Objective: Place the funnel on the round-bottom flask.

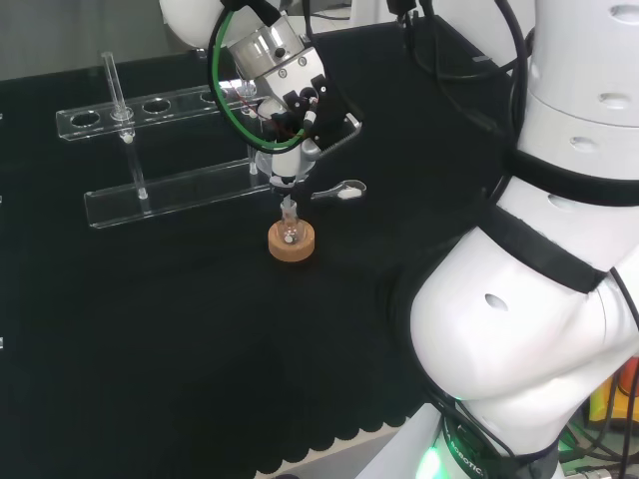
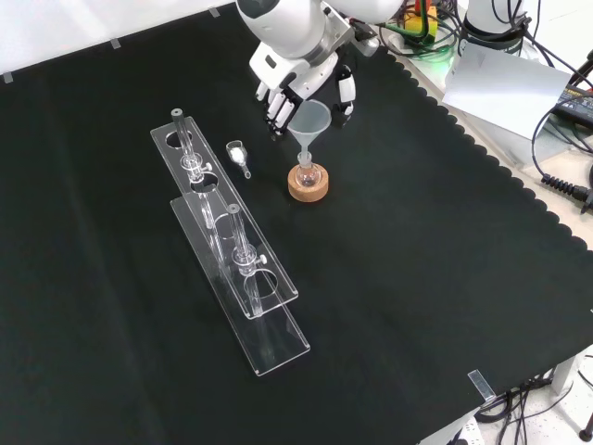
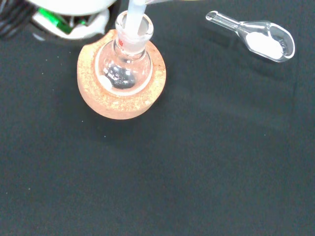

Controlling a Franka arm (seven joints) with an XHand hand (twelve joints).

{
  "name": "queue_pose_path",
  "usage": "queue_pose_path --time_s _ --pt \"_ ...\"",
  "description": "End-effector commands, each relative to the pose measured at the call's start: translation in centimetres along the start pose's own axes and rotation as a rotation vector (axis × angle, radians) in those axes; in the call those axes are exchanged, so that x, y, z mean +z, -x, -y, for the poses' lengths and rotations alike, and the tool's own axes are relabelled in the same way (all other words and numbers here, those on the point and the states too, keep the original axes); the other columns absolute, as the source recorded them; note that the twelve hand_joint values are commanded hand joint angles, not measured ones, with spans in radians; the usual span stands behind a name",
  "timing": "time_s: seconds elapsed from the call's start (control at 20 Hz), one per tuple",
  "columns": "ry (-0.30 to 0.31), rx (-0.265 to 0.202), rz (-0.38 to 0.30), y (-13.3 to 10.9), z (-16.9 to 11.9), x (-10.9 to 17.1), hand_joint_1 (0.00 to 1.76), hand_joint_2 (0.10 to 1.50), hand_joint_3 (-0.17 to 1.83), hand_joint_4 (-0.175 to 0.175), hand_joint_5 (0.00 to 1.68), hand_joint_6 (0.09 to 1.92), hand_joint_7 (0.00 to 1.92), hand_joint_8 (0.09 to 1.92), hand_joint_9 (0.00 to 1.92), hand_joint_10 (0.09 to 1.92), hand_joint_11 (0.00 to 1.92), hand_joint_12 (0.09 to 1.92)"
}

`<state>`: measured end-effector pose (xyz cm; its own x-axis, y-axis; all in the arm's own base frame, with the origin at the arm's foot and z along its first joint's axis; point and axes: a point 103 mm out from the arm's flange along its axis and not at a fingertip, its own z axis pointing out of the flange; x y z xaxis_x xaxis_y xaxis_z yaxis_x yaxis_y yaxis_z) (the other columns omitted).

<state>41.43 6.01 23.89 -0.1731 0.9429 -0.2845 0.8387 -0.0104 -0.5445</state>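
Note:
A clear funnel [image 2: 311,121] stands upright over the round-bottom flask [image 2: 307,172], which rests on a cork ring [image 2: 308,188]. In the wrist view the funnel's stem [image 3: 133,17] sits inside the flask's neck [image 3: 132,37]. The flask's bulb [image 3: 123,69] holds a small dark object and sits in the cork ring [image 3: 120,105]. The hand [image 2: 298,85] hangs just above, its fingers [image 2: 277,113] and thumb [image 2: 346,93] curled down on either side of the funnel's cone. In the head view the hand [image 1: 288,165] covers the funnel's top, directly over the flask [image 1: 291,235].
A clear scoop with white powder [image 2: 240,154] lies on the cloth close to the flask, between it and a long clear rack [image 2: 243,278]. That rack holds upright test tubes [image 2: 191,153]. In the head view the rack [image 1: 165,190] stands behind and left of the cork ring.

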Motion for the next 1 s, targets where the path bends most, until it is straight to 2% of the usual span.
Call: queue_pose_path --time_s 0.05,1.0 --pt "-0.005 -0.001 0.001 0.02 -0.11 0.05 0.99 0.70 0.78 -0.034 0.65 0.82 0.54 0.69 0.88 0.50 0.46 1.33" --pt "-0.049 -0.014 -0.007 0.37 -0.41 1.04 0.98 0.70 0.79 -0.033 0.65 0.82 0.53 0.69 0.88 0.50 0.46 1.33"
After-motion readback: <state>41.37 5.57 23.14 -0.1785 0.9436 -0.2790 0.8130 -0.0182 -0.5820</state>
